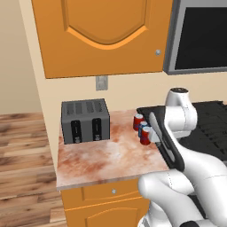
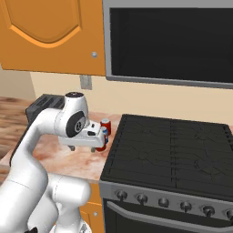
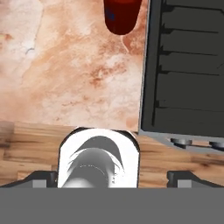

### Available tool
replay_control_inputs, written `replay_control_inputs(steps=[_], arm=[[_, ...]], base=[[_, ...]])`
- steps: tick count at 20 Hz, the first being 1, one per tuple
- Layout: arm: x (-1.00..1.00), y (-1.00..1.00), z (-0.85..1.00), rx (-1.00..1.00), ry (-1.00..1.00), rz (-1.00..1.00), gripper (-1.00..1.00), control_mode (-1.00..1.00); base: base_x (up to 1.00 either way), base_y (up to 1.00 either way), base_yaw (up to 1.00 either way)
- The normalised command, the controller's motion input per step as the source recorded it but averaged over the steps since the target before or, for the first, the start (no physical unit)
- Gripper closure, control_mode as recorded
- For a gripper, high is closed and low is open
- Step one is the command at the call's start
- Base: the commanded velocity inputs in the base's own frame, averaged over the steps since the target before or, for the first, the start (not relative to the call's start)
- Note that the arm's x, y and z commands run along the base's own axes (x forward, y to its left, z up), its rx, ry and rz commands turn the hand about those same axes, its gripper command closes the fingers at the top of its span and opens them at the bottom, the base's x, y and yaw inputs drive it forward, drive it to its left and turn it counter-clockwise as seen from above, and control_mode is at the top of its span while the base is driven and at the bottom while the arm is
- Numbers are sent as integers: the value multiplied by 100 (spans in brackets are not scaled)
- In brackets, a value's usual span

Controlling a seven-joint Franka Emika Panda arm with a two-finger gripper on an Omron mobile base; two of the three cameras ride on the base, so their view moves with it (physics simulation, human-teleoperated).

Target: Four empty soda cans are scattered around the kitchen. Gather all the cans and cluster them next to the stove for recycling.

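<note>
Three soda cans stand close together on the marble counter [image 1: 97, 155], just left of the stove [image 1: 210, 124]: a red can [image 1: 138, 120] at the back, a blue can [image 1: 142, 128] in the middle, and a red can [image 1: 145, 135] at the front. In the right base view the same red can [image 2: 105, 124], blue can [image 2: 104, 133] and front red can [image 2: 101, 146] sit by the stove [image 2: 173, 145]. My gripper [image 2: 84, 148] hovers well above the counter near its front edge, open and holding nothing. In the hand view a red can [image 3: 122, 15] lies ahead of the gripper [image 3: 113, 177].
A grey four-slot toaster [image 1: 85, 120] stands at the counter's back left. An orange cabinet [image 1: 102, 35] and a black-fronted microwave [image 2: 173, 41] hang overhead. The counter's left edge drops to a wooden floor [image 1: 22, 150].
</note>
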Motion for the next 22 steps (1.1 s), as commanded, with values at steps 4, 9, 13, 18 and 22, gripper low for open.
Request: replay_control_inputs(steps=[4, 9, 13, 18, 22], arm=[[-6, 0, 29, 0, 0, 0, -100, -100], [-7, 0, 31, 0, 0, -3, -100, -100], [-16, -3, 16, 0, 0, 0, -100, 100], [0, 0, 0, 0, 0, 0, -100, 100], [0, 0, 0, 0, 0, 0, -100, 100]], base=[[0, 0, 0], [0, 0, 0], [-10, 0, 0], [-70, -1, 3], [-100, 2, 35]])
